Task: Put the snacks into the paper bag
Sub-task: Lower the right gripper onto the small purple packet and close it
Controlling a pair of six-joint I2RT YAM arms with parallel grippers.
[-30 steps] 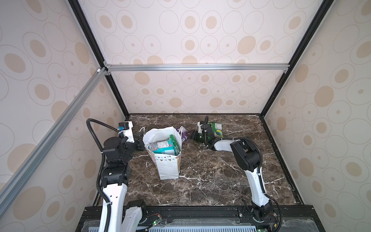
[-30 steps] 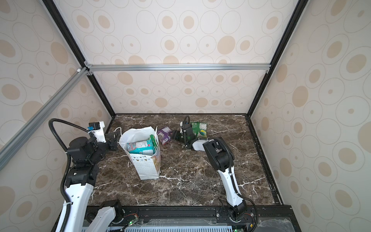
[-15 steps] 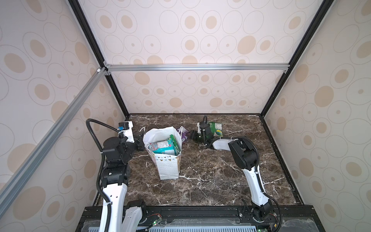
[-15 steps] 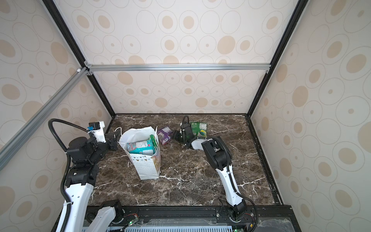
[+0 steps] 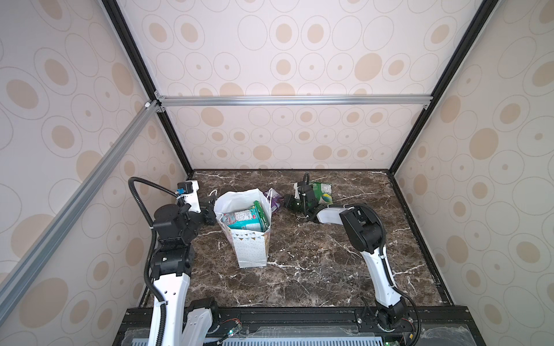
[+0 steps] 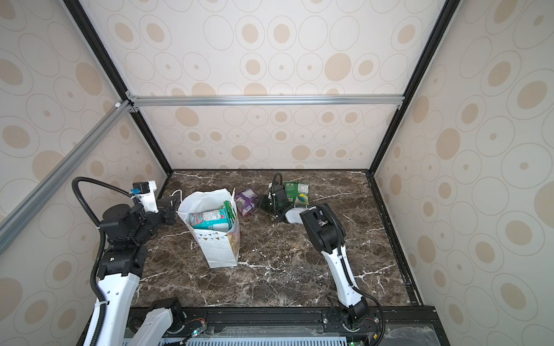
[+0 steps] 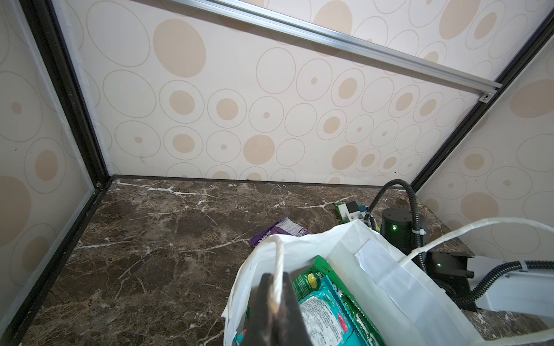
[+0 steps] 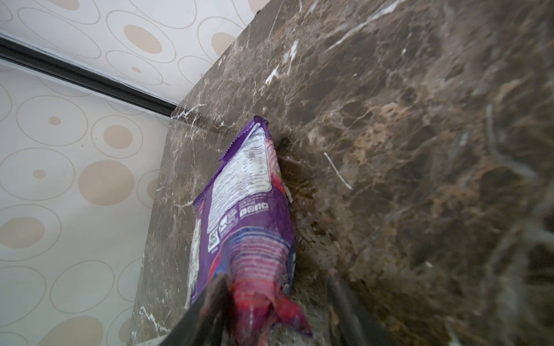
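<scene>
The paper bag [image 5: 251, 248] stands upright and open-mouthed on the marble tabletop [image 5: 314, 263], left of centre in both top views. Inside it, a teal packet [image 5: 242, 220] and a green packet [image 5: 260, 211] are visible at the mouth. The left claw [image 7: 275, 281] is fully closed on the bag's white cord handle [image 7: 278, 254], at the bag's left rim in a top view. One purple packet [image 5: 277, 199] lies flat on the tabletop just right of the bag. A second green packet [image 5: 322, 193] lies farther right, near the back wall. The right claw [image 8: 274, 275] is low over the tabletop. Its jaws are partly open and straddle the near end of the purple packet. One finger [image 8: 209, 296] touches the wrapper; the other stands clear of it.
</scene>
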